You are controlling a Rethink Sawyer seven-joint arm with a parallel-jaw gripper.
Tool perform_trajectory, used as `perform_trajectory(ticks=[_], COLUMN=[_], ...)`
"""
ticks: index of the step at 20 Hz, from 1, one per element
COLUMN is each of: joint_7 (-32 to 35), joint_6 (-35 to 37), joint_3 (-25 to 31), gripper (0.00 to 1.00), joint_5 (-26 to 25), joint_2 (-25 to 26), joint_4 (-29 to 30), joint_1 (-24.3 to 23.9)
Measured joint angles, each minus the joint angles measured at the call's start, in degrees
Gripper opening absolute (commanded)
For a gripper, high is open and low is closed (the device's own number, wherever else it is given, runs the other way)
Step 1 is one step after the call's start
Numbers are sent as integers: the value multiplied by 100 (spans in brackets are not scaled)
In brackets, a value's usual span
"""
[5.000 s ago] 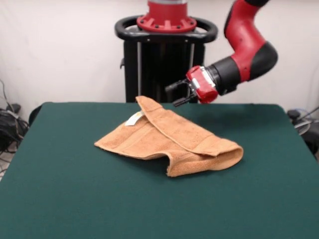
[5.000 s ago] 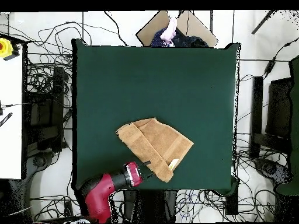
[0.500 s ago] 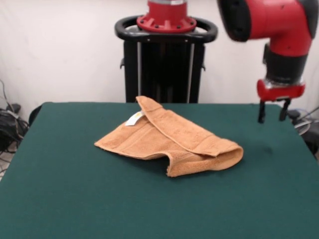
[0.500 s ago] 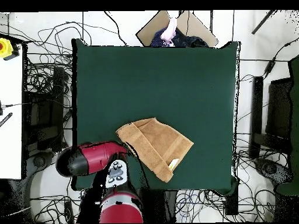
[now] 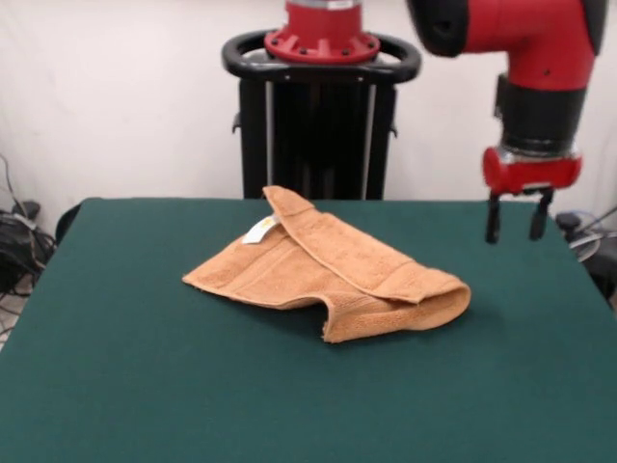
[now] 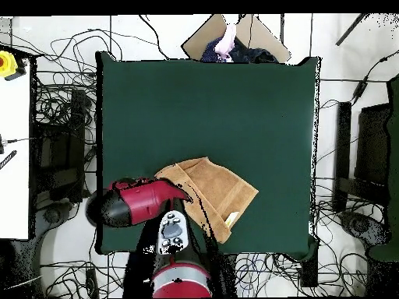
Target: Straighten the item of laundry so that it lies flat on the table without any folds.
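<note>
The orange-tan towel [image 5: 328,275] lies folded over itself on the green table [image 5: 145,386], with a thick doubled flap running to its right end and a small white tag [image 5: 258,231] near the far edge. In the overhead view the towel [image 6: 222,191] sits near the robot's side of the table [image 6: 210,101], partly under the arm. My gripper [image 5: 513,224] hangs open and empty above the table, to the right of the towel and apart from it. Two dark fingers [image 5: 494,222] point down.
The black pedestal [image 5: 318,125] stands behind the table's far edge. Cables lie on the floor around the table [image 6: 54,117]. A cardboard box with pieces of cloth in it shows at the far side in the overhead view.
The arm has swung a little toward the towel, leftward in the front view. The towel has not moved.
</note>
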Motion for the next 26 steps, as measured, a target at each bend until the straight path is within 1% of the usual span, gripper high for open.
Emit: perform_trajectory(ticks=[2, 6, 14, 22, 25, 26], joint_7=[0, 0, 0, 0, 0, 0], joint_6=[0, 0, 0, 0, 1, 0], joint_3=[-2, -2, -2, -115, -168, -171], gripper=[100, 100, 100, 100, 100, 100], joint_5=[-169, -400, -582, -873, -1023, -1154], joint_2=[98, 261, 410, 426, 383, 347], joint_4=[-126, -356, -589, -570, -536, -517], joint_1=[-199, -415, -443, -404, -479, -608])
